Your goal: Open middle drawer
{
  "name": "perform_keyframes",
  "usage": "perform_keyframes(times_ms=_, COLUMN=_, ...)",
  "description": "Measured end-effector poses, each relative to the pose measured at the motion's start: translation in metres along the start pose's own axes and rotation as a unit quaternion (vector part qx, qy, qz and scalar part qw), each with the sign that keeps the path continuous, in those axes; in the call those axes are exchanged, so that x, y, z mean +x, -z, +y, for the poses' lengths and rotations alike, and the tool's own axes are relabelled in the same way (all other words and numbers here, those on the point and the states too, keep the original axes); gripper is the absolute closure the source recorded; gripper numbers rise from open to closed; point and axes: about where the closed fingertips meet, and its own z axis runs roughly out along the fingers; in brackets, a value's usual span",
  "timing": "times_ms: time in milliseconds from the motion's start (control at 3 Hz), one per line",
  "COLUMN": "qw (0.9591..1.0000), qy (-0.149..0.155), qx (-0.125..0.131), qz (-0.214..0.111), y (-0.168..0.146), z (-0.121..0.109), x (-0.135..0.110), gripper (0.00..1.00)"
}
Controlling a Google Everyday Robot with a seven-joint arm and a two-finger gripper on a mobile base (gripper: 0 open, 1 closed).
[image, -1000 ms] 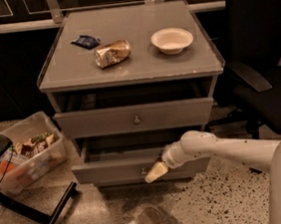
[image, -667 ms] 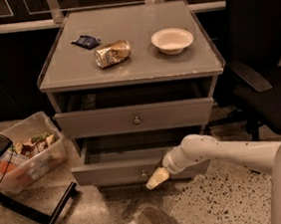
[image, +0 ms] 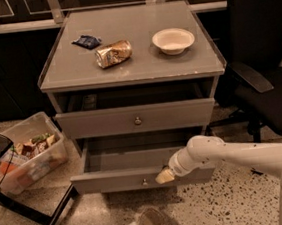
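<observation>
Upper centre: wrapper, can and bowl on the tabletop. Left: snack bin. Right: chair.

I am counting one gripper, my own, sitting at the front edge of the pulled-out flat grey middle drawer. Two drawer fronts are showing: that one and the grey upper drawer front above my gripper. Two small round metal knobs are showing: the lower knob just left of my gripper and the upper knob. Higher up, three things are lying: one white round bowl, one crumpled shiny can and one dark blue wrapper.
</observation>
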Motion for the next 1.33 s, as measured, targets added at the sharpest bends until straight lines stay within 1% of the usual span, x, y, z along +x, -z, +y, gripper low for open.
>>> perform_keyframes(times_ms=333, qw=1.0000, qy=0.000, qx=0.000, qz=0.000, y=0.001, z=0.000, x=-0.001, gripper=0.65)
perform_keyframes(times_ms=667, qw=1.0000, qy=0.000, qx=-0.004, qz=0.007, y=0.006, z=0.011, x=0.010, gripper=0.63)
perform_keyframes(times_ms=1000, qw=0.9999, qy=0.001, qx=-0.008, qz=0.011, y=0.010, z=0.021, x=0.017, gripper=0.39)
perform_keyframes(times_ms=1333, qw=0.9999, qy=0.001, qx=-0.008, qz=0.011, y=0.010, z=0.021, x=0.017, gripper=0.16)
